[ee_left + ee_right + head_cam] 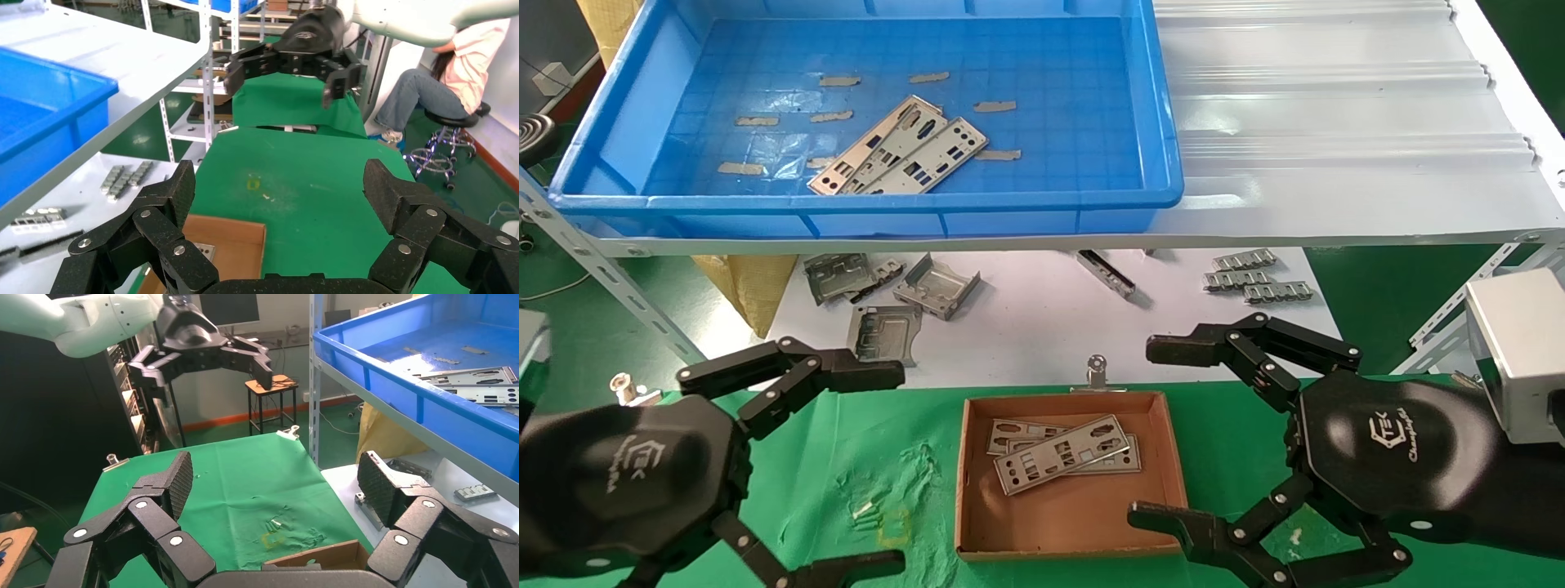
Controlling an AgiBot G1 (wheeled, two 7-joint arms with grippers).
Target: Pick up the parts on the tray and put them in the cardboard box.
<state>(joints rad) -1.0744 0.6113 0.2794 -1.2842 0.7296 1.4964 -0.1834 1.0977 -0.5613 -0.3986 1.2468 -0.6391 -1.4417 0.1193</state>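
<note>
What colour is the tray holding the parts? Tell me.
The tray is bright blue with a grid-patterned floor; the head view shows it best.

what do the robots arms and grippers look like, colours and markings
Both grippers, left and right, are matte black with two jointed linkage fingers pinned by silver rivets, ending in textured pads. Each has a glossy black rounded housing with a small white logo and lettering. A grey-silver box sits by the right wrist. In the wrist views, the arm links behind are smooth white.
</note>
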